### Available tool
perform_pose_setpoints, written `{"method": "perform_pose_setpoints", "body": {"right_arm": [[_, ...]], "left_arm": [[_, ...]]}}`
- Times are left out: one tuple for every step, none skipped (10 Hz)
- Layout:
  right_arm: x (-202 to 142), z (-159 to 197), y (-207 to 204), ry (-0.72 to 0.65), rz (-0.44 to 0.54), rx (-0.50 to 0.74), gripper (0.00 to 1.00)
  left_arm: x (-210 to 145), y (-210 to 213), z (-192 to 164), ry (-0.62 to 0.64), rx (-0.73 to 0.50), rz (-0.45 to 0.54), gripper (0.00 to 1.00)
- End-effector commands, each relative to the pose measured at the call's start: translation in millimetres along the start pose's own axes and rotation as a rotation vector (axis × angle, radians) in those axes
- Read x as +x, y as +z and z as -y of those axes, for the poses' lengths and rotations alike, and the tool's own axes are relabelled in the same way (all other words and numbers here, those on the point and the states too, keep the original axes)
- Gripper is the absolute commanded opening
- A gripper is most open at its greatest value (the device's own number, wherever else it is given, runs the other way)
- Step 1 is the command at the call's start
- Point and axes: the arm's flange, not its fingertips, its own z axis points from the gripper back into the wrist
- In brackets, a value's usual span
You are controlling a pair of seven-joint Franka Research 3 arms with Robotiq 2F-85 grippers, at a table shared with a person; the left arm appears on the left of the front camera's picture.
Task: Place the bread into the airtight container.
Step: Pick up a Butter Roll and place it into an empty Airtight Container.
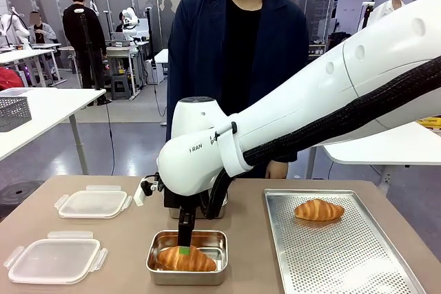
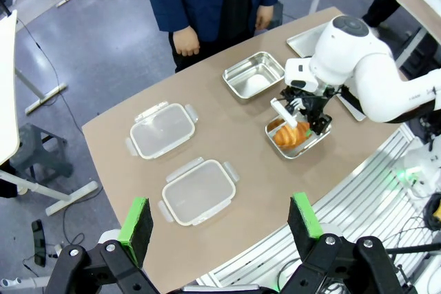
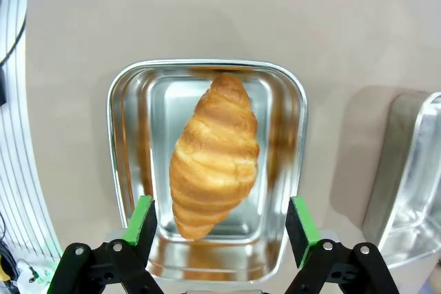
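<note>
A golden croissant (image 1: 185, 259) (image 3: 215, 156) lies inside a small steel container (image 1: 218, 240) (image 3: 124, 135) near the table's front edge. My right gripper (image 1: 185, 248) (image 3: 220, 217) hangs just above it, open, its green pads (image 3: 141, 217) standing on either side of the bread's near end without touching it. From the left wrist view the same container (image 2: 320, 141), bread (image 2: 288, 135) and right gripper (image 2: 303, 123) show far below. My left gripper (image 2: 219, 219) is open and empty, high above the table's near edge.
Two clear plastic lids (image 1: 93, 204) (image 1: 55, 261) lie at the left of the table. A perforated metal tray (image 1: 344, 259) at the right carries another croissant (image 1: 318, 210). A second steel container (image 2: 253, 75) stands farther back. A person stands at the far side.
</note>
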Motion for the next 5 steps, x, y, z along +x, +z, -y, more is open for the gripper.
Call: {"method": "perform_pose_setpoints", "body": {"right_arm": [[-45.4,-9.2,59.1,-0.041,0.035,-0.034,0.94],[-73.4,-13.0,85.9,-0.056,0.09,-0.03,0.94],[-107.0,-20.4,109.4,-0.096,0.12,-0.065,0.94],[-141.9,-29.4,124.2,-0.157,0.111,-0.08,0.94],[-183.1,-40.4,138.7,-0.18,0.154,-0.085,0.94]], "left_arm": [[1.7,0.2,-0.3,-0.002,0.0,0.004,1.0],[1.7,0.2,-0.3,-0.002,0.0,0.004,1.0],[1.7,0.2,-0.3,-0.002,0.0,0.004,1.0],[1.7,0.2,-0.3,-0.002,0.0,0.004,1.0],[1.7,0.2,-0.3,-0.002,0.0,0.004,1.0]]}}
